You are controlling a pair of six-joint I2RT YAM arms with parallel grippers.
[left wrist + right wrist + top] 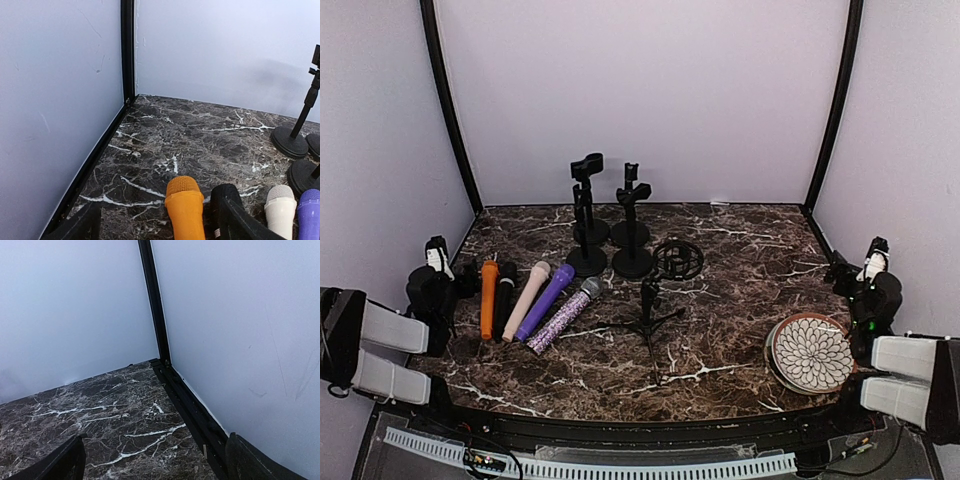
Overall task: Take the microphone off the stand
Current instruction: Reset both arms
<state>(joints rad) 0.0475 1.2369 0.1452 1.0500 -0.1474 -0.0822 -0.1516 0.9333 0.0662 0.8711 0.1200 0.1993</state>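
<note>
Five microphones lay flat in a row on the left of the marble table [740, 290], all off the stands: orange [488, 297], black [506, 297], cream [526, 300], purple [546, 300] and glittered [563, 315]. Their long axes ran near to far with heads toward the back wall, the right-hand ones slanting rightward. Four round-base stands [588, 215] clustered behind them, and a tripod stand [650, 310] stood just right of the row. The left gripper [440, 258] sat in the narrow strip by the left wall, fingers [235, 220] spread. Bare marble lay at front centre, with a patterned plate [810, 352] near the right edge. The right gripper [873, 255], also spread wide, held nothing.
</note>
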